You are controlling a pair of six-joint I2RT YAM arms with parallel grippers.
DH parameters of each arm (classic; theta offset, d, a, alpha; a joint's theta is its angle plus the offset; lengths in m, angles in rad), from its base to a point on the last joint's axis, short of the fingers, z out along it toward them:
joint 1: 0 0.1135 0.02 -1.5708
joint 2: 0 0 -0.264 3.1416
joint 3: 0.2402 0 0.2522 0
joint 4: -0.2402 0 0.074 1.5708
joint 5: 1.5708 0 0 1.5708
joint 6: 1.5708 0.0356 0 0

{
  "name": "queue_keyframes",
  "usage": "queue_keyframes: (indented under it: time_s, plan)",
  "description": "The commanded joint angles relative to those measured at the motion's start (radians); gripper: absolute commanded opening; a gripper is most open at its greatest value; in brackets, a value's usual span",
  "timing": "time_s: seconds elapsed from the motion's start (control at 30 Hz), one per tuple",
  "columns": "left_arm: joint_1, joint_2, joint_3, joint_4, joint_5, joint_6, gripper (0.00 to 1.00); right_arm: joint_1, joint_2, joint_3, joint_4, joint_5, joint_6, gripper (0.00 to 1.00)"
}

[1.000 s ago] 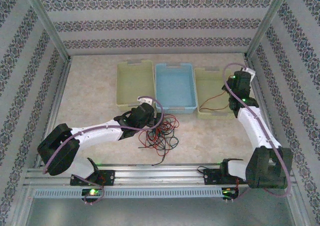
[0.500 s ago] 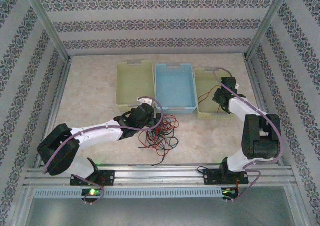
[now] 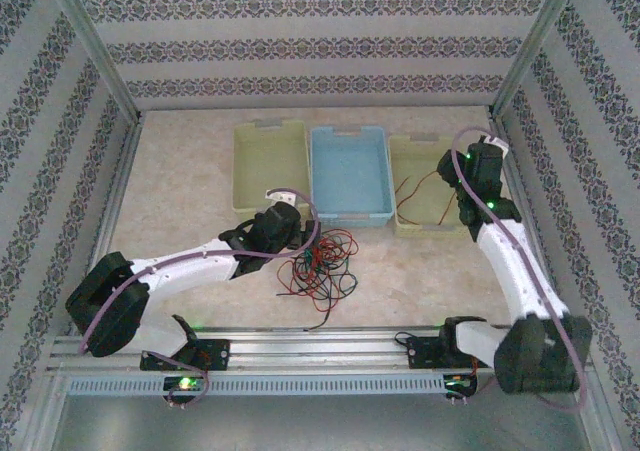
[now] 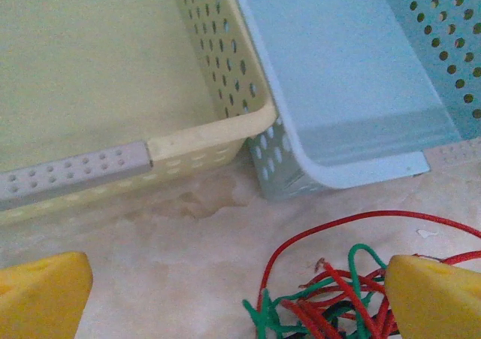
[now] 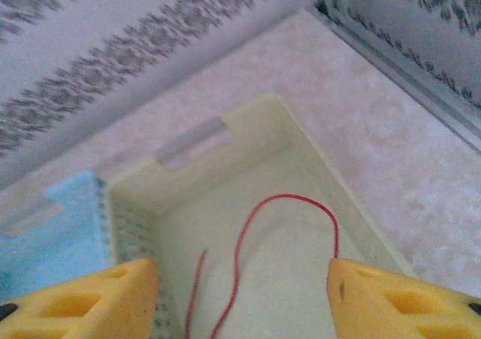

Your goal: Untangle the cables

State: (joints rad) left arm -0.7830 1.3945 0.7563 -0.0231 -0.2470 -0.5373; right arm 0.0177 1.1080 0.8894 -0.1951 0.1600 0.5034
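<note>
Two white robot arms rise from a metal rail (image 3: 320, 349) at the near edge of a pale, marbled counter (image 3: 190, 191). Farther back, three bins stand in a row, with a blue bin (image 3: 350, 176) in the middle.

Just in front of the blue bin's near wall, a loose tangle of cables (image 3: 322, 266) in red, green and black lies on the counter. The left claw (image 3: 285, 226) hovers at the left edge of the tangle, close to the blue bin's near left corner. Seen from the left wrist, its yellow fingers (image 4: 45, 298) are spread wide and grip nothing. The tangle sits low beside the right-hand finger.

Left of the blue bin, and touching it at the corner, is a yellow bin (image 3: 268, 171). Right of the blue bin is a second yellow bin (image 3: 420, 156). One red cable (image 3: 420, 199) curls across its floor, apart from the tangle. The right claw (image 3: 468, 169) hangs above this bin's right side. Seen from the right wrist, the claw is released, fingers wide apart. The red cable's loop lies on the bin floor below them.
</note>
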Motion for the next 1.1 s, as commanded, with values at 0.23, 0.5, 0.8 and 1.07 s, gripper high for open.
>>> queue_keyframes:
  time_s: [0.23,0.5,0.8,1.07]
  plan:
    - [0.011,0.0,-0.024,-0.022,0.083,0.015,0.94,0.465,-0.007,-0.134,-0.077,-0.27,0.004,0.55]
    - [0.005,0.026,-0.003,-0.03,0.147,0.045,0.91,0.565,0.174,-0.201,0.012,-0.377,0.003,0.55]
    - [-0.002,0.057,0.007,-0.031,0.15,0.037,0.88,0.574,0.222,-0.186,0.02,-0.396,0.019,0.44]
    - [-0.007,0.076,0.014,-0.026,0.148,0.037,0.88,0.608,0.203,-0.232,0.033,-0.387,0.05,0.36]
